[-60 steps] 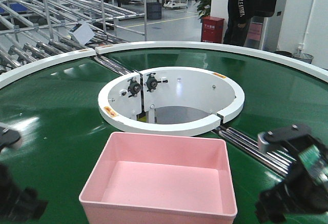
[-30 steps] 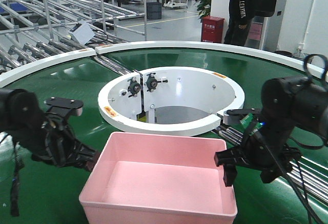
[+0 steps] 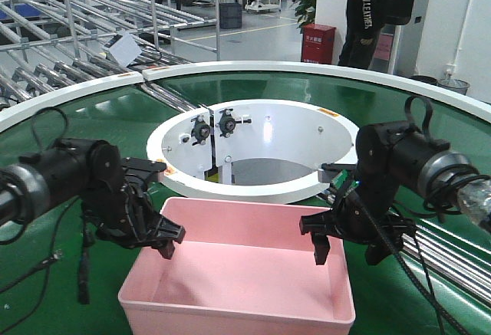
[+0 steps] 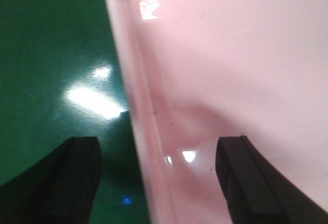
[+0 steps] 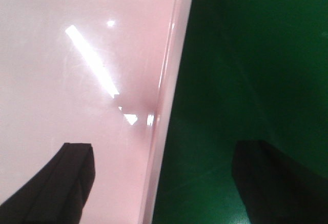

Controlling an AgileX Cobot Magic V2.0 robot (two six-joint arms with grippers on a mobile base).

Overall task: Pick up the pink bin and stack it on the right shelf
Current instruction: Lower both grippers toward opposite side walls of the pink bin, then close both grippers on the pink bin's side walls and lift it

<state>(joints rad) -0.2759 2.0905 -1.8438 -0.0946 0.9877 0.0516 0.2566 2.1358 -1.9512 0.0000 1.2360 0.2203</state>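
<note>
The pink bin (image 3: 238, 274) sits on the green belt at the near centre, open side up and empty. My left gripper (image 3: 151, 241) is open and straddles the bin's left wall, one finger inside and one outside. The left wrist view shows that gripper (image 4: 162, 183) with the bin wall (image 4: 143, 111) between its dark fingers (image 4: 251, 183). My right gripper (image 3: 347, 252) is open and straddles the bin's right wall. The right wrist view shows it (image 5: 164, 183) with the wall (image 5: 161, 121) between its fingers. The right shelf is out of view.
The green conveyor belt (image 3: 77, 136) curves around a white ring (image 3: 253, 189) with an open well behind the bin. Slanted roller racks (image 3: 46, 59) stand at the back left. A person (image 3: 368, 13) and a red box (image 3: 318, 44) are at the back right.
Both arms have come down and moved inward to the bin. Each open gripper now straddles one side wall. The bin has not moved.
</note>
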